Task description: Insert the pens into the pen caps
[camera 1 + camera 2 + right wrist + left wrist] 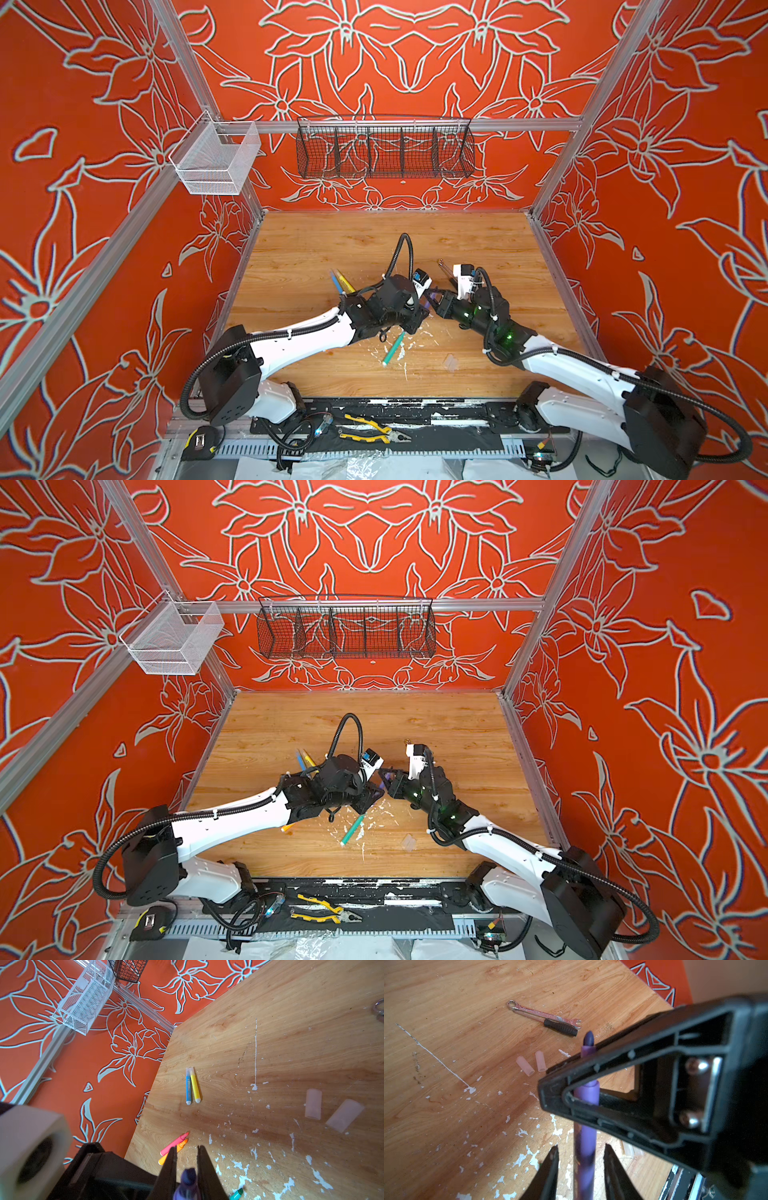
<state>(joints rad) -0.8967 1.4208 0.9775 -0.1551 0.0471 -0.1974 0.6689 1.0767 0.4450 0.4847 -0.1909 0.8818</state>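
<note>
Purple pen (585,1138) pinched by right gripper (187,1148), left gripper (581,1146) parted around it

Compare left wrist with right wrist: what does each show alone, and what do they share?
Left wrist only: the silver wrench in full, with the dark ribbed handle beside it; the right wrist catches only a metal ring at its edge. Right wrist only: the blue felt-tip pen, yellow felt-tip pen, pink felt-tip pen, orange felt-tip pen and white mesh basket. Both: the purple felt-tip pen in the shut right gripper, two clear plastic caps, the wooden table.
</note>
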